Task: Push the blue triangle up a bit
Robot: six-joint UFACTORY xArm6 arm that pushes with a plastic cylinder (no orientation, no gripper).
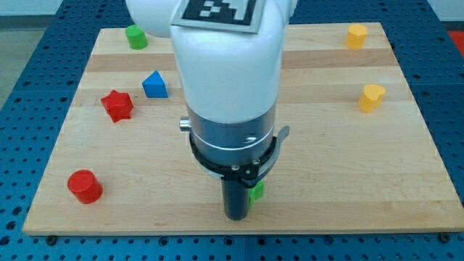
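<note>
The blue triangle (154, 85) lies on the wooden board (341, 167) at the view's upper left, just right of a red star (117, 105). My arm fills the middle of the view. My tip (235, 215) is near the board's bottom edge, far below and to the right of the blue triangle. A small green block (256, 191) shows just right of the rod, mostly hidden by it; its shape cannot be made out.
A green block (135, 36) sits at the top left corner. A red cylinder (85, 186) lies at the lower left. A yellow block (356, 35) is at the top right, and another yellow block (372, 98) lies below it.
</note>
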